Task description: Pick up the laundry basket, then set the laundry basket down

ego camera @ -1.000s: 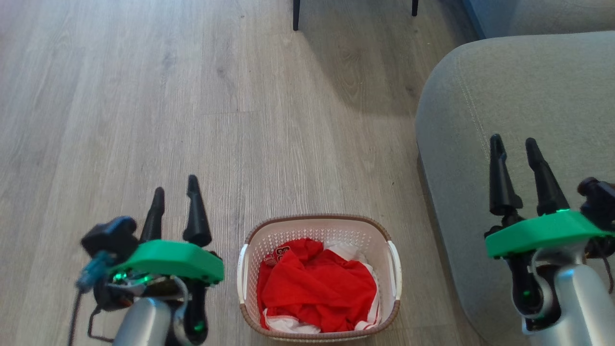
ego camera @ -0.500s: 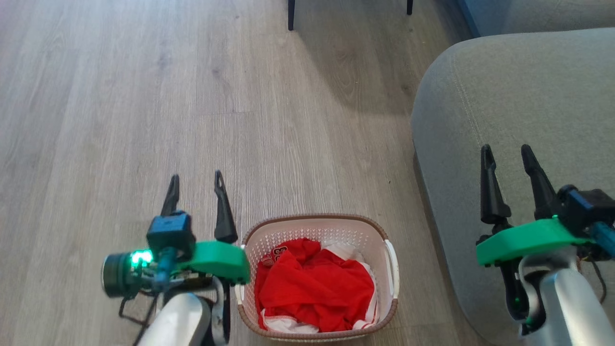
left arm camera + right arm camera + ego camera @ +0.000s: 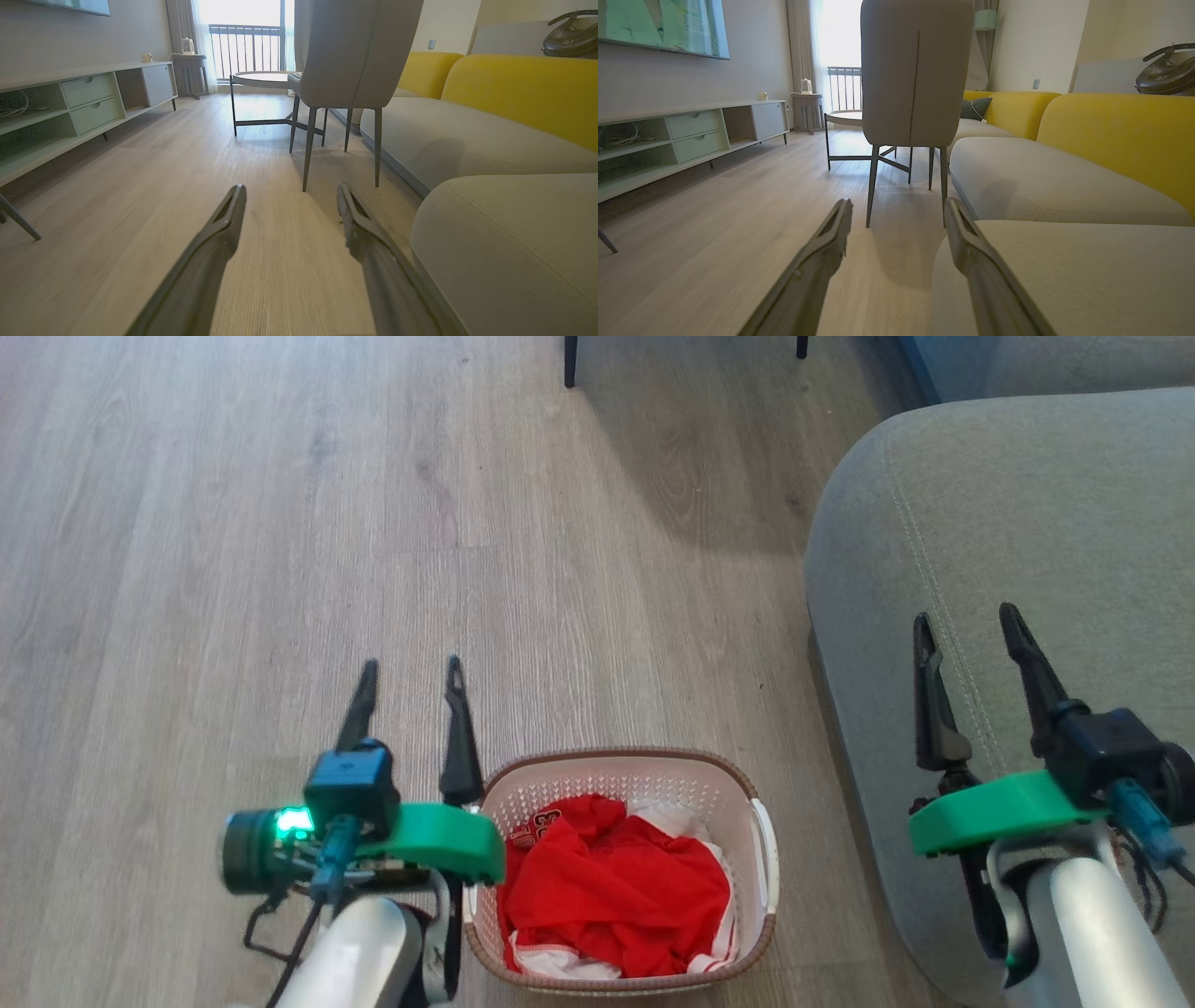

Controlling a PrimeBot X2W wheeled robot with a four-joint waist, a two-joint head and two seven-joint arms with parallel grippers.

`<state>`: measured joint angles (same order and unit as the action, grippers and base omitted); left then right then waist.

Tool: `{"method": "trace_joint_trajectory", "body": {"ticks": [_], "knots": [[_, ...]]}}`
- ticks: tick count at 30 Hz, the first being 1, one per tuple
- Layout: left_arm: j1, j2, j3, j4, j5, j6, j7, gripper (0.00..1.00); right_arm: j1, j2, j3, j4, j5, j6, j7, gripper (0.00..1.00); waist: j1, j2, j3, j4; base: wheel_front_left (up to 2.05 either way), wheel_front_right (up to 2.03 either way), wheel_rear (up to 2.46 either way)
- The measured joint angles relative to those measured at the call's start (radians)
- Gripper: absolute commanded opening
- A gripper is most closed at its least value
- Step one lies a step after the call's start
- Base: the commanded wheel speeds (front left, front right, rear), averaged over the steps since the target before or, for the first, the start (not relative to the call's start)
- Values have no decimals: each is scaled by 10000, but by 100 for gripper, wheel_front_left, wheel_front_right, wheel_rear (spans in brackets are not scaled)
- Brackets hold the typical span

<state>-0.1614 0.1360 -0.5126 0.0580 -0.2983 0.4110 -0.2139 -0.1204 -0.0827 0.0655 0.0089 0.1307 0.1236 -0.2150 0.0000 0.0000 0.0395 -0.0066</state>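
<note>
Left hand [image 3: 413, 663] just beside laundry basket [image 3: 618, 755]

From the head camera I have the laundry basket [image 3: 618, 753] sitting on the wood floor [image 3: 280, 523] at bottom centre, with red clothes [image 3: 616, 896] heaped over a bit of white inside it. My left gripper [image 3: 413, 663] hangs just beside the basket's left rim, fingers spread and empty. My right gripper [image 3: 965, 613] is likewise spread and empty, well to the right over the grey sofa cushion [image 3: 1027, 504].
</note>
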Motion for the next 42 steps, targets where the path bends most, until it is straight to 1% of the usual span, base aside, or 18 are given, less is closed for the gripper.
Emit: {"method": "trace_joint_trajectory", "body": {"ticks": [3, 6, 7, 8, 9, 12, 14, 17, 22, 26, 33, 42], "knots": [[51, -263, 562, -2, 364, -228, -94, 100, -1, 56, -88, -75, -280, 0, -84, 100, 0, 0, 20, 18, 0, 0, 0], [243, -447, 905, 113, 729, -577, -174, 100, -1, 75, -61, -138, -708, 0, -159, 100, 0, 0, 34, 27, 0, 0, 0], [318, -543, 1024, 230, 738, -752, -190, 100, -1, 79, -69, -138, -832, 0, -178, 100, 0, 0, 34, 29, 0, 0, 0], [407, -617, 1110, 380, 635, -1043, -251, 100, -1, 81, -71, -119, -934, 0, -244, 100, 0, 0, 30, 31, 0, 0, 0], [470, -679, 1183, 598, 602, -1243, -265, 100, -1, 81, -50, -56, -1011, 0, -255, 100, 0, 0, 20, 35, 0, 0, 0], [602, -765, 1501, 788, 918, -1593, -359, 100, 1, 88, 10, 153, -1254, 0, -345, 100, 0, 0, 2, 25, 0, 0, 0], [599, -809, 1762, 779, 1149, -1645, -384, 100, 1, 94, 2, 282, -1325, 0, -360, 100, 0, 0, -13, 9, 0, 0, 0], [616, -813, 1981, 846, 978, -1666, -385, 100, 3, 113, -31, 569, -1166, 0, -362, 100, 0, 0, -37, -19, 0, 0, 0], [626, -823, 1891, 959, 798, -2219, -385, 100, 13, 119, 23, 1269, -746, 0, -362, 100, 0, 0, -79, -31, 0, 0, 0], [640, -828, 1896, 1160, 773, -2276, -385, 100, 14, 119, 44, 1519, -721, 0, -360, 100, 0, 0, -91, -33, 0, 0, 0], [738, -832, 1902, 1601, 669, -2527, -384, 100, 11, 119, 52, 1716, -721, 0, -360, 100, 0, 0, -78, -86, 0, 0, 0], [791, -832, 1921, 1831, 491, -2535, -384, 100, 6, 117, 221, 1916, -688, 0, -360, 100, 0, 0, -78, -133, 0, 0, 0]]}}
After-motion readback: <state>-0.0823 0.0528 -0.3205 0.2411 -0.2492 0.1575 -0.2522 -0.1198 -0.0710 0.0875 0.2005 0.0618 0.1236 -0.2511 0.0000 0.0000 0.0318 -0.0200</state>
